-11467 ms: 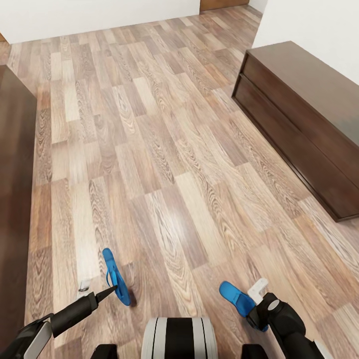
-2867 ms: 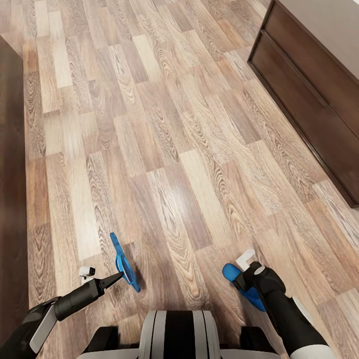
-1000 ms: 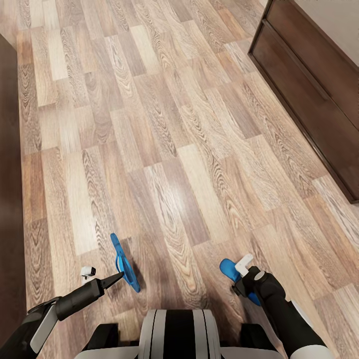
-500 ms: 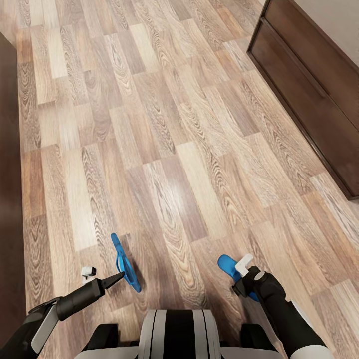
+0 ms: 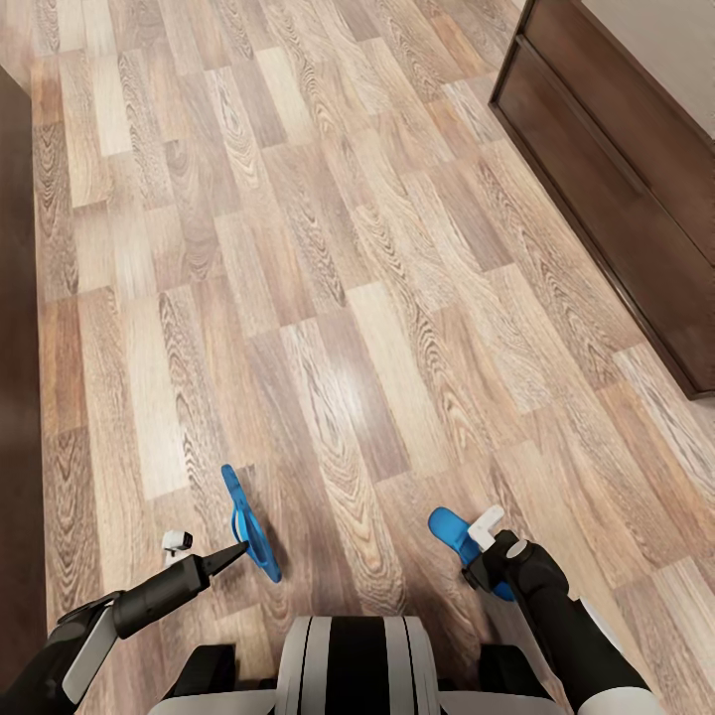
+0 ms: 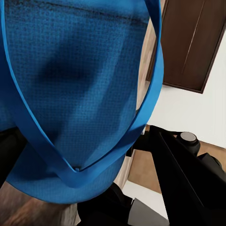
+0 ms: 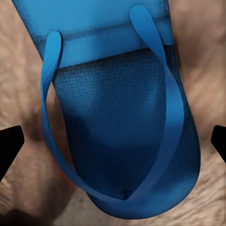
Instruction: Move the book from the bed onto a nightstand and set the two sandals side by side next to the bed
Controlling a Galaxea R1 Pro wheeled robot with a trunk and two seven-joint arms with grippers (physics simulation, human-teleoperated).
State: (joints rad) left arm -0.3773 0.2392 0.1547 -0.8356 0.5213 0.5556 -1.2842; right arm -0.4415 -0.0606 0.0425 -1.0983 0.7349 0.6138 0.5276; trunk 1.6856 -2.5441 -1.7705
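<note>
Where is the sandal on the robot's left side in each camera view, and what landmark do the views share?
Head view: the left sandal stands on edge at lower left.
Left wrist view: the left sandal is close up, strap side toward the camera.
Right wrist view: the sandal here is the other sandal.
Shared landmark: the wood floor.

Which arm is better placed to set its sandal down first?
Right, probably. The right gripper has the right sandal flat, straps up, over the floor; the left gripper has the left sandal on edge, needing a turn first.
</note>
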